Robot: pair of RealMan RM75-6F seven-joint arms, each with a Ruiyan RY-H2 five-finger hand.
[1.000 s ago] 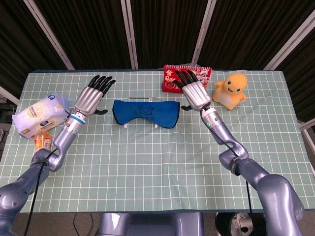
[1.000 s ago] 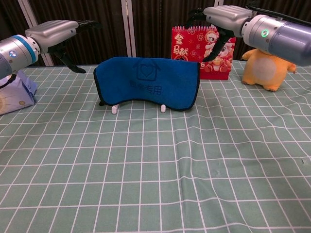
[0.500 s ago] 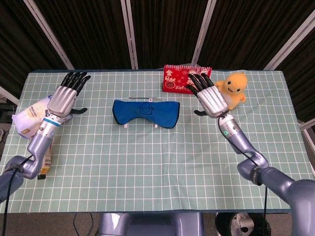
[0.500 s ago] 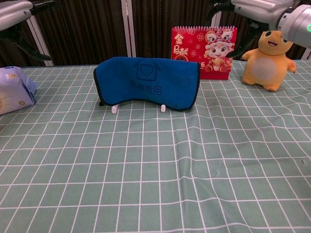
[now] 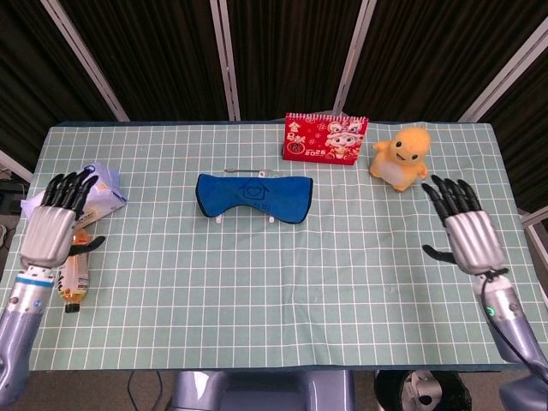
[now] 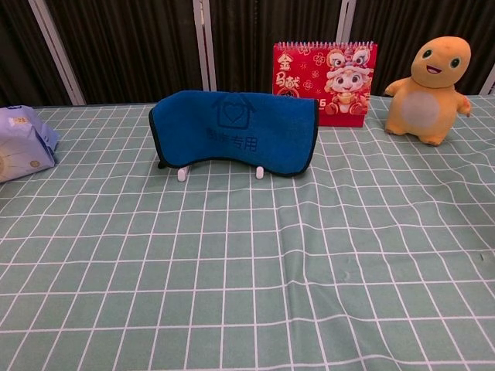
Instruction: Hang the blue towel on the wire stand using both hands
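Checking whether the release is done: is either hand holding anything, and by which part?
Nothing is held. The left hand and right hand are open, apart from the blue towel draped over the wire stand.

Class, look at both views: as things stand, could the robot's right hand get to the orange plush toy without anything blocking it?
Probably yes. The right hand is open, and only bare tablecloth separates it from the orange plush toy.

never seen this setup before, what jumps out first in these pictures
The blue towel draped over a small wire stand in the middle of the green checked table catches the eye first. Behind it to the right stand a red calendar and an orange plush toy. In the head view the left hand and right hand hover open near the table's side edges, far from the towel.
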